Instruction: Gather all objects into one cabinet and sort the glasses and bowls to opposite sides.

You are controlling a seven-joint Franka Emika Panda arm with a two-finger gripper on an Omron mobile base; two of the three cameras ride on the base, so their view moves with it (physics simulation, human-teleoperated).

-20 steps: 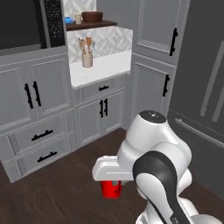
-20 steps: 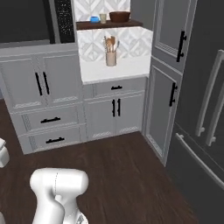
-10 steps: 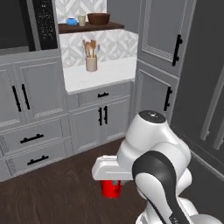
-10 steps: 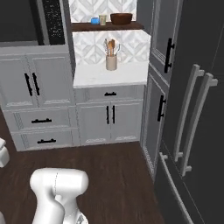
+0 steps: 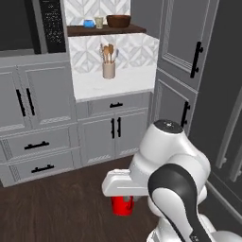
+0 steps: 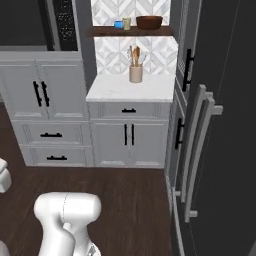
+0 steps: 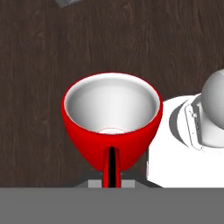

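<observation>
Gripper (image 7: 112, 168) was clamped on the red cup's (image 7: 111, 120) handle, holding it upright and low above the dark floor, apparently for carrying. Blue cup (image 5: 89, 22), beige tumbler (image 5: 99, 21) and brown bowl (image 5: 118, 21) stood together on the far open shelf (image 5: 106, 30), likely the gathering spot.

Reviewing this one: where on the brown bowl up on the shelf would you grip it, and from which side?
Grip the rim of the brown bowl, one finger inside and one outside the wall. It looks too broad to span across. It stands upright and open-topped at the shelf's right end, with the pale tumbler just to its left, so I would come from the front, angled downward.
</observation>
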